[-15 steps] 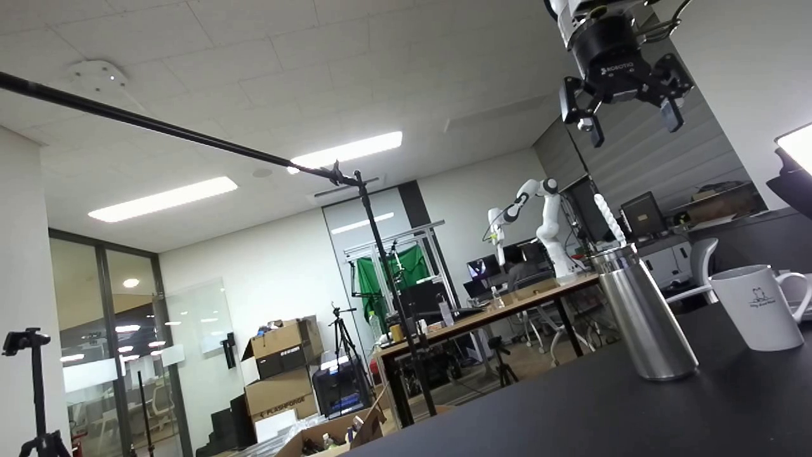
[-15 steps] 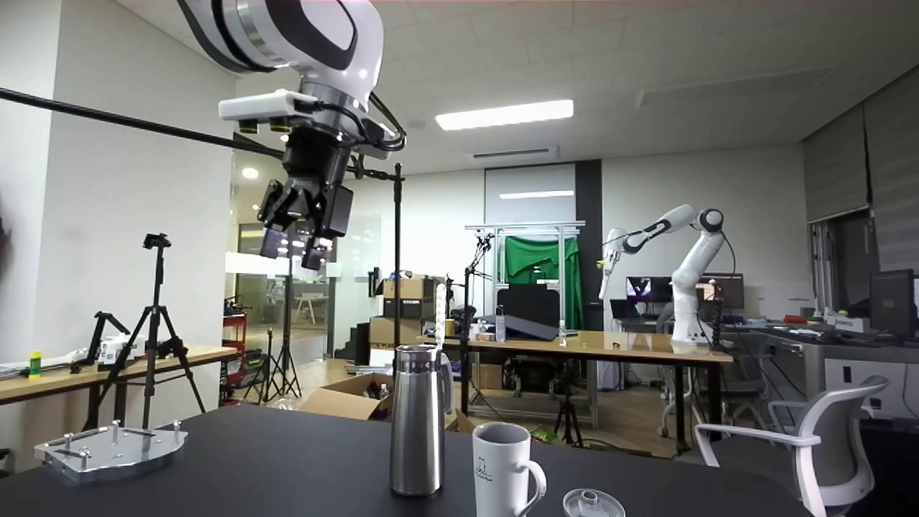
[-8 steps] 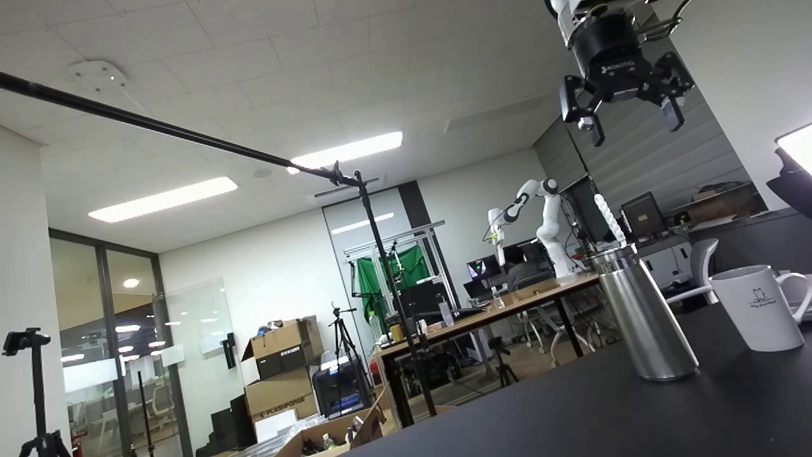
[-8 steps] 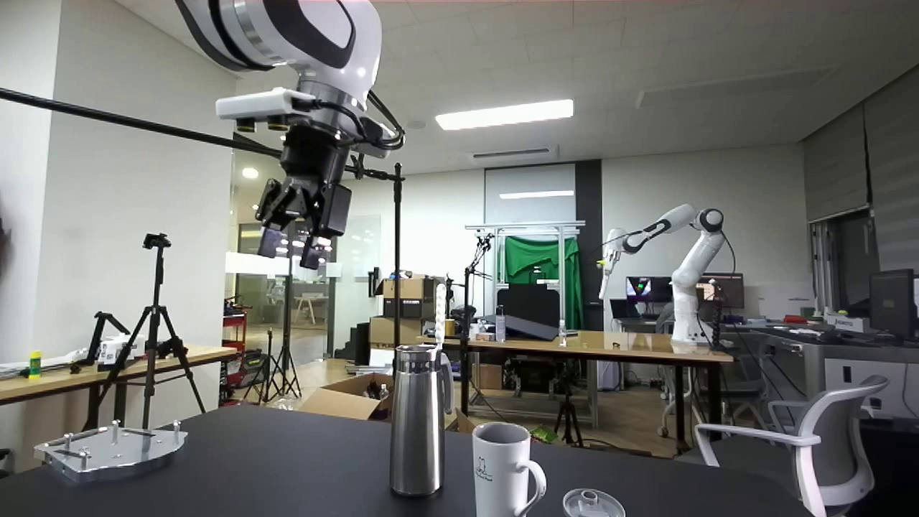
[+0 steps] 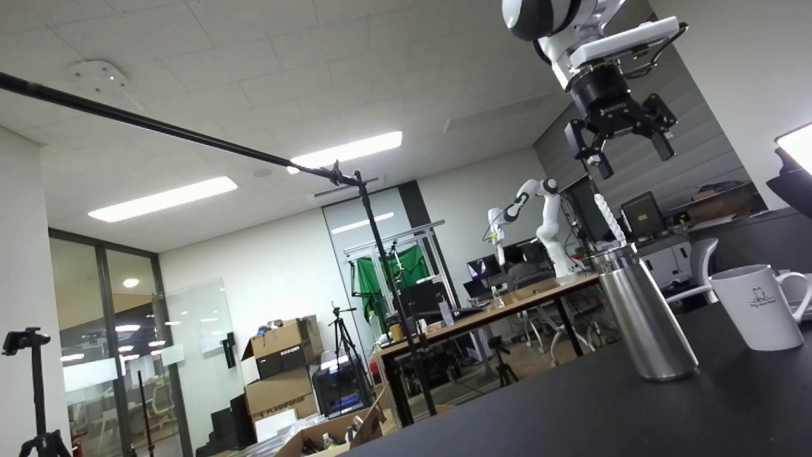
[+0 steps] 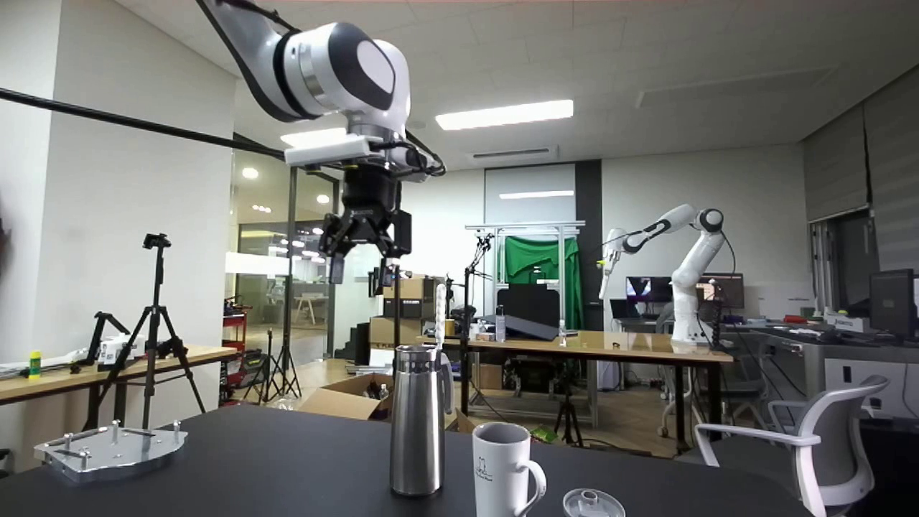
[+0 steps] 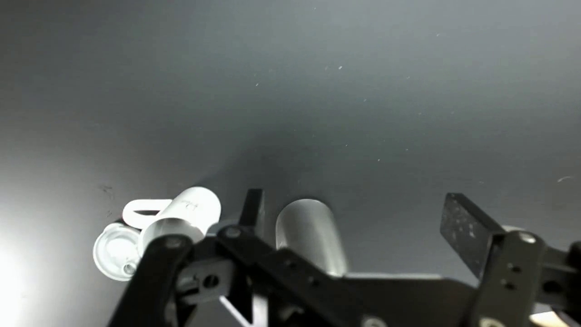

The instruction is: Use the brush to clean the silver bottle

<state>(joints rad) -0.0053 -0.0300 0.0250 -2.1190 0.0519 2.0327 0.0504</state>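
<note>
The silver bottle (image 6: 418, 431) is set upright on a black counter (image 6: 287, 459). From its top, the white, twisty handle of the brush (image 6: 440, 316) is seen poking up; the low end is hidden by the bottle. In an exterior view the gripper (image 6: 362, 271) is held up in the air at eleven o'clock from the bottle, and a gap is left between it and the brush. The jaws are let loose, and in both exterior views the fingers (image 5: 663, 147) are spread wide. In the wrist view the bottle is seen between the two fingers, nearer to the one at nine o'clock.

In an exterior view a white mug (image 6: 501, 467) with a small drawing on its side is placed at four o'clock, near the bottle but apart from it. Just beside the mug, also at four o'clock, a round, pale lid (image 6: 592, 502) is laid flat. In the wrist view the mug's handle is pointed at nine o'clock. Well apart from the bottle, at nine o'clock, a shiny metal plate (image 6: 122, 449) with little posts is placed on the counter. Farther back, at two o'clock, another robot arm (image 6: 695, 262) is seen on a wooden desk (image 6: 596, 345).
</note>
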